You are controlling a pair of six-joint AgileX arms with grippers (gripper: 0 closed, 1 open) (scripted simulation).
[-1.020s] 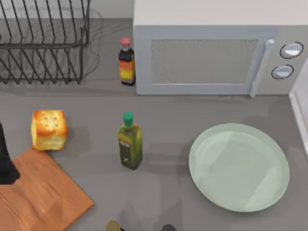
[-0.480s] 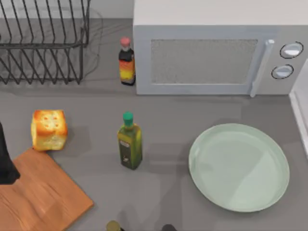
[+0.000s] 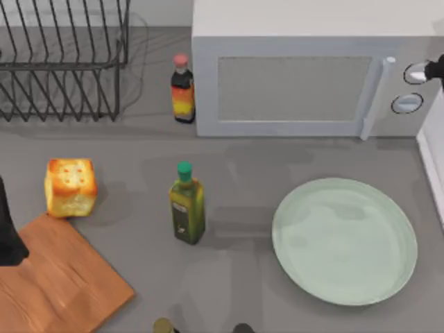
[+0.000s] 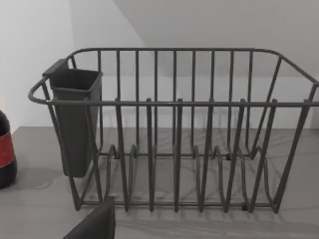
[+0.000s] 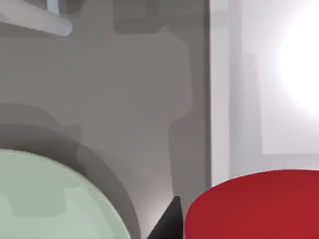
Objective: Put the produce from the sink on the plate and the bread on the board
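Rack [image 3: 62, 59] at back left; microwave [image 3: 305, 69] at back right, sauce bottle [image 3: 182, 89] just beside its left edge. Bread [image 3: 70, 186] on the table at left — touching or just off the board's [image 3: 59, 284] back corner; board at front left. Oil bottle [image 3: 187, 205] mid-table, between bread and plate [image 3: 345, 241]. Plate at front right.

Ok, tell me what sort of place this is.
Most likely a kitchen counter: a microwave at the back, a wire dish rack beside it, and a wooden cutting board with bread next to it.
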